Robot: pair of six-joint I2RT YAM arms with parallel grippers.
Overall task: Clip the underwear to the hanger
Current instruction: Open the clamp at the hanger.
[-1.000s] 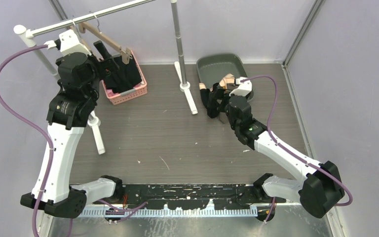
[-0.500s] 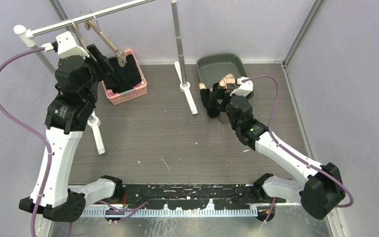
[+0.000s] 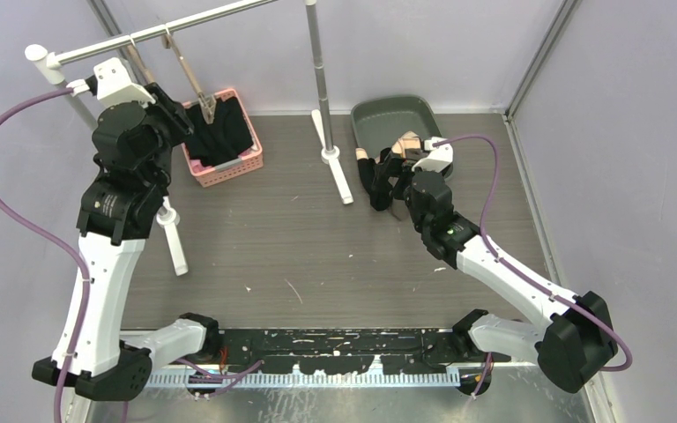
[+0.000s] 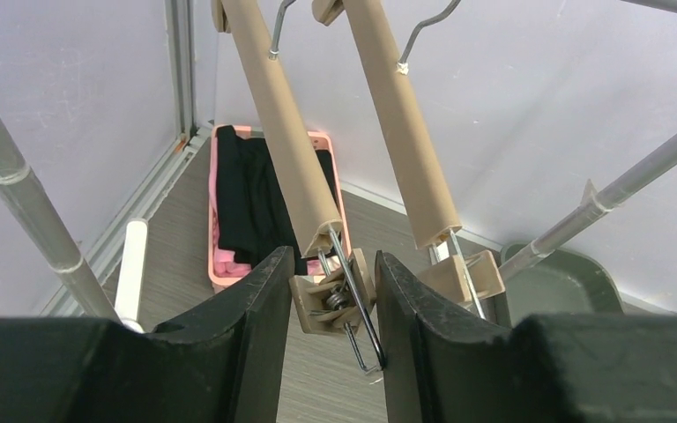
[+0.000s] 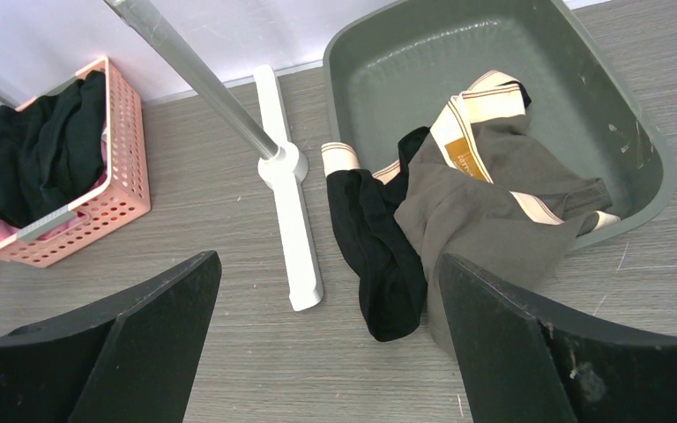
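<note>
Grey worktop (image 3: 300,238) between pale walls. Has partly closed the left claw since a moment ago; now straddles the hanger clip (image 4: 326,295) with the left claw (image 4: 333,273), cannot tell if already pinching. Holds the right claw (image 5: 331,273) spread and empty above the underwear (image 5: 476,211), right of the rail, still not lifted.

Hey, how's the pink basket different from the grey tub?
The pink basket has perforated walls; the grey tub has solid ones. The basket's black clothes sit inside it; the tub's underwear spills over its rim onto the table. Both are open-topped.
</note>
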